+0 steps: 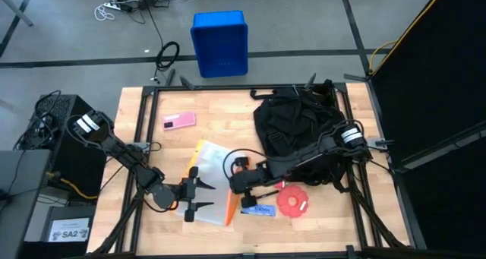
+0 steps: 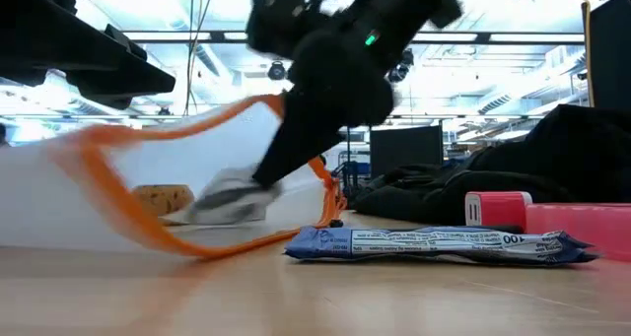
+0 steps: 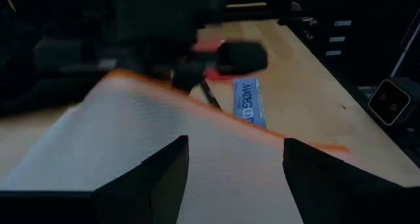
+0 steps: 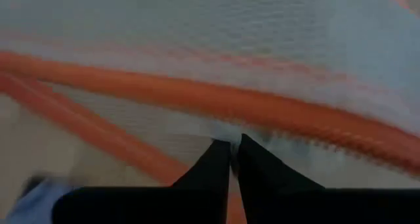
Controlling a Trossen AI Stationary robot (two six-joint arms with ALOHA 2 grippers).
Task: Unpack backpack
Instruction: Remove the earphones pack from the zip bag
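Landmark: the backpack (image 1: 298, 130), a black soft heap on the far right part of the wooden table (image 1: 213, 232), already partly emptied by the look of what lies around it.
Mesh pouch: a white mesh pouch with orange trim (image 1: 210, 181) lies on the table with its trimmed side raised and its mouth gaping open, well left of the backpack and nearer the front edge.
Right gripper (image 4: 234, 144): reached out leftward from the backpack; its jaws are pressed together on a whitish, see-through thing at the pouch's open mouth, between the orange trims.
Left gripper (image 1: 199, 197): at the pouch's far side from the backpack, fingers spread wide with the mesh lying between them, gripping nothing.
Nearby items: a blue wrapped packet (image 2: 434, 243) and a red round item (image 1: 291, 202) sit in front of the backpack, just beside the right gripper; a pink flat pack (image 1: 179, 121) lies well to the backpack's left.
Risk, slip: the pinch is thin, so a quick pull could let the whitish thing slide out.
Risk, sweep: dragging the limp pouch might push the blue packet off the front edge.
Risk, clash: both grippers are close together at the pouch; converging moves could make them collide.
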